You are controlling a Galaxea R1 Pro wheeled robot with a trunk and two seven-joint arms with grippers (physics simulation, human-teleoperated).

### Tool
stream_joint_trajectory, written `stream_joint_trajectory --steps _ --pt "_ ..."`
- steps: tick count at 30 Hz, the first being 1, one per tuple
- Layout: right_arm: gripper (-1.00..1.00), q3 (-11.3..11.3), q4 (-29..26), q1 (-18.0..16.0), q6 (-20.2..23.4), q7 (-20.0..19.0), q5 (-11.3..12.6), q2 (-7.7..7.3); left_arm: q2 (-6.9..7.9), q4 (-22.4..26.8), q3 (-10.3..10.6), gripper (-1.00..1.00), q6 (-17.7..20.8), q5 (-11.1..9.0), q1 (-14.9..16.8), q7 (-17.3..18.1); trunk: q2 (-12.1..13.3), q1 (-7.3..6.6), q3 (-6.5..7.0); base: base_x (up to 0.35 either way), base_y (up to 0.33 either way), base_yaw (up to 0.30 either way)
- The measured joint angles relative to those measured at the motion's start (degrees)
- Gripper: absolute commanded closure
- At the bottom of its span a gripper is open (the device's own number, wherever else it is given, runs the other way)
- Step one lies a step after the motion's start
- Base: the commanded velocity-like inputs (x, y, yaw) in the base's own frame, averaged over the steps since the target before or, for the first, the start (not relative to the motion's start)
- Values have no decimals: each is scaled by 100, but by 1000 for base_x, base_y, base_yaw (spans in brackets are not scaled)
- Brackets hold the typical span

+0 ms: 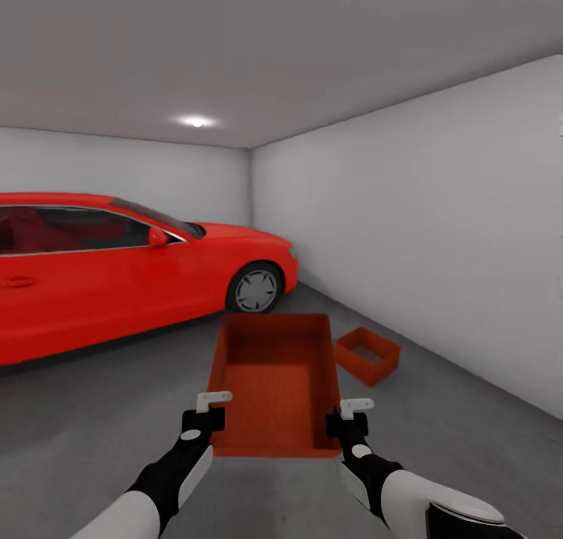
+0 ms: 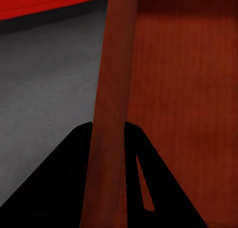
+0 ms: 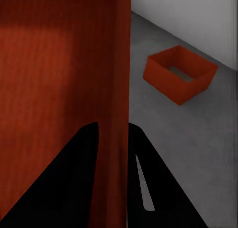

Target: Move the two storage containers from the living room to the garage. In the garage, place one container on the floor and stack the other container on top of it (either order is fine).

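Standing in the garage [image 1: 438, 210] with one storage container [image 1: 274, 382] carried out front, open side up, gripped at both near corners. Left gripper [image 1: 209, 414] pinching the left wall, right gripper [image 1: 349, 418] pinching the right wall, each with one finger inside and one outside the bin. Left wrist view confirms it up close: the container's wall [image 2: 111, 114] running straight between the two dark fingers [image 2: 59, 188], jaws pressed onto it. Same in the right wrist view, wall [image 3: 116, 89] clamped between the black fingers [image 3: 158, 188].

Second storage container [image 1: 367, 354] sitting on the floor [image 1: 469, 445] ahead and to the right, near the white side wall, well apart from the held one. Also visible from the right wrist [image 3: 180, 73], empty inside with grey floor showing around it; not seen from the left wrist, which catches a strip of the red car [image 2: 44, 2] instead.

Red car [image 1: 117, 265] parked on the left, front wheel [image 1: 256, 289] just beyond the held bin. Ceiling light [image 1: 195, 121] on. No readable writing or badges anywhere
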State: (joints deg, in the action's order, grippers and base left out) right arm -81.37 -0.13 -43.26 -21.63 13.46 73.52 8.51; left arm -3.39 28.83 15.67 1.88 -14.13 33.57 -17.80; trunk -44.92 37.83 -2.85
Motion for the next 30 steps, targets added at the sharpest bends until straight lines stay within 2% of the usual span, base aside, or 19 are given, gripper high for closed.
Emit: stream_joint_trajectory --steps 30 --pt "100 5 2 0 4 -1 -3 1 0 0 -9 100 6 9 1 6 0 0 0 302 219 -283"
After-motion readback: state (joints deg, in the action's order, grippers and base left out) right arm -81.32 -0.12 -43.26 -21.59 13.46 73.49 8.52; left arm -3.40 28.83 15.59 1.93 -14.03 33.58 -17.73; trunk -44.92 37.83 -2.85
